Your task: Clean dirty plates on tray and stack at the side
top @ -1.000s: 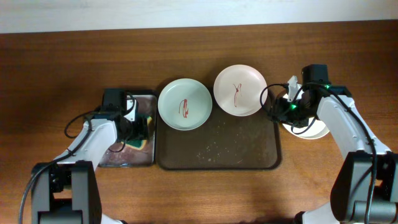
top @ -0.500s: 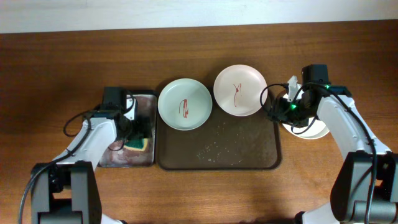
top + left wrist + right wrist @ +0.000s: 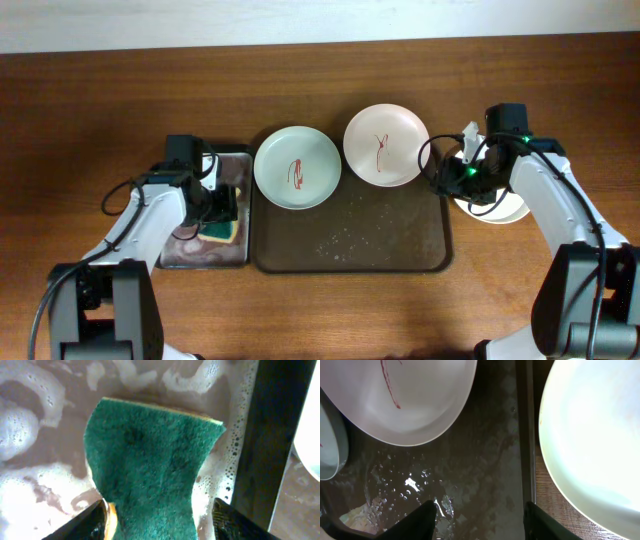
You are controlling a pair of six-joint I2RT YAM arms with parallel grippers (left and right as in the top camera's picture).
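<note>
A pale-green plate (image 3: 297, 167) with a red smear lies at the back left of the dark brown tray (image 3: 350, 240). A white plate (image 3: 386, 145) with a red squiggle lies at the tray's back right. A third, clean plate (image 3: 497, 208) sits on the table right of the tray. My left gripper (image 3: 214, 208) is open, its fingers (image 3: 160, 525) on either side of a green sponge (image 3: 150, 465). My right gripper (image 3: 455, 176) is open and empty over the tray's right rim. Its wrist view shows its fingers (image 3: 480, 525), the smeared plate (image 3: 405, 400) and the clean plate (image 3: 590, 440).
The sponge (image 3: 218, 230) lies in a small black tray (image 3: 190, 250) of soapy water (image 3: 40, 460), left of the brown tray. The brown tray's floor (image 3: 485, 460) is wet with droplets. Bare wooden table (image 3: 100, 100) surrounds everything.
My left gripper has stayed over the sponge in the small tray. The right arm and the plates have not moved.
</note>
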